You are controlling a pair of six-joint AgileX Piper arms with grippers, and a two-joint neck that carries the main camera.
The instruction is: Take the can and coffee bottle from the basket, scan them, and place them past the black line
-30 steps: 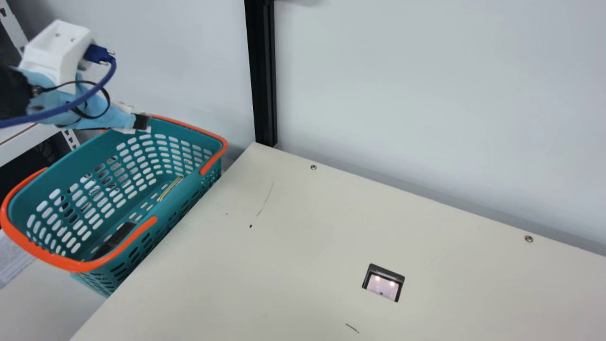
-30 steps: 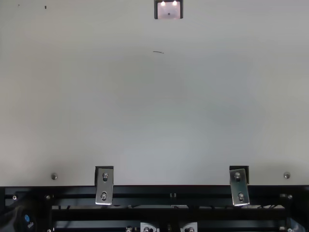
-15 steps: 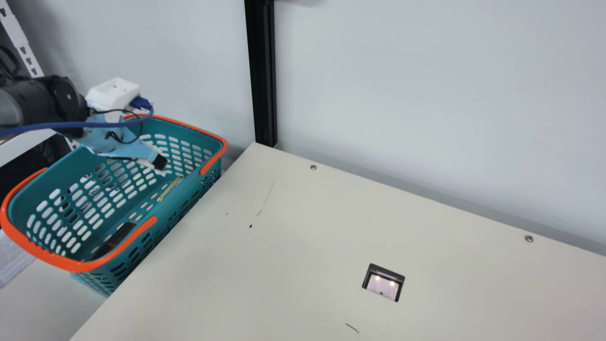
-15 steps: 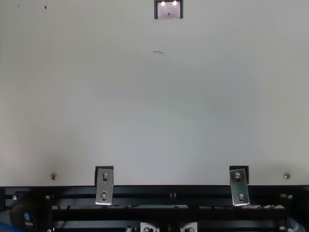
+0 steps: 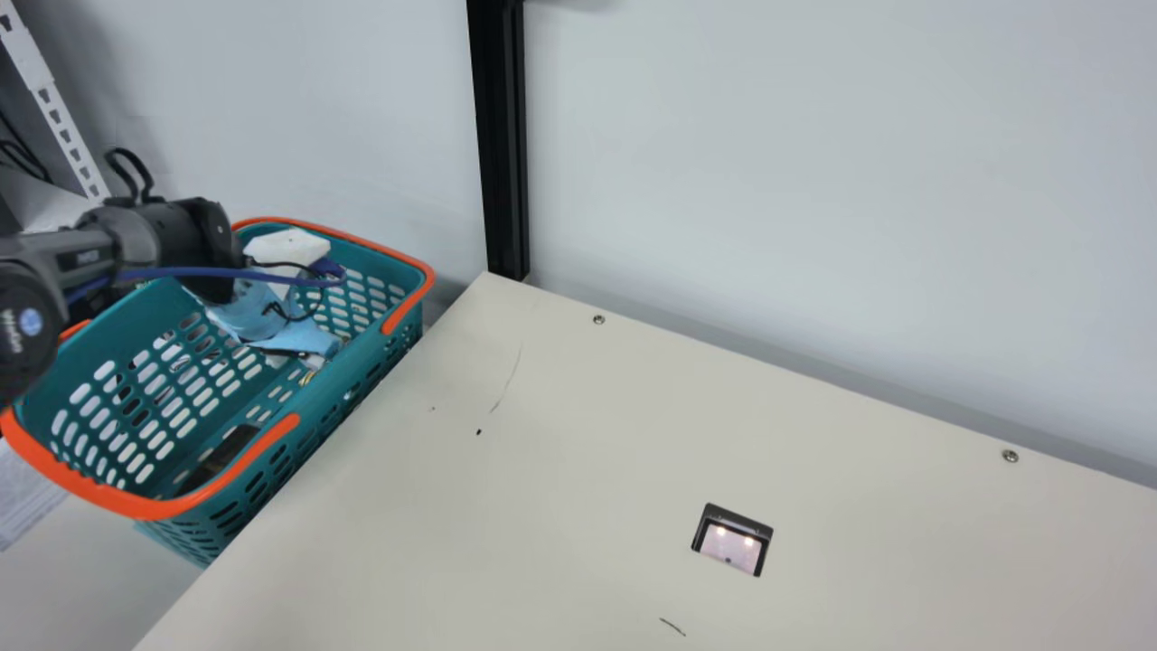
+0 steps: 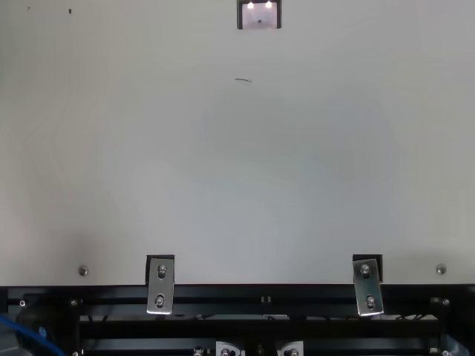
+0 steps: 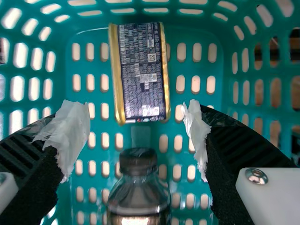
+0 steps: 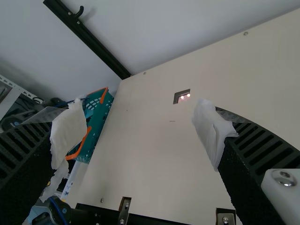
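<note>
Within the basket (image 5: 154, 508), close along the bench's (image 5: 578, 452) edge, the left pincer (image 5: 315, 354) gapes above the can (image 7: 143, 72) and coffee bottle (image 7: 138, 190); the right pincer (image 8: 139, 133) stands spread, a pale wall (image 5: 813, 181) beyond the bench.

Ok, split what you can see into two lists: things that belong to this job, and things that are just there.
For the job:
- can, lying in the basket
- coffee bottle, also in it
- lit scanner window in the table

Just there:
- black post
- two metal brackets
- table screws
- printed sheet by the basket
</note>
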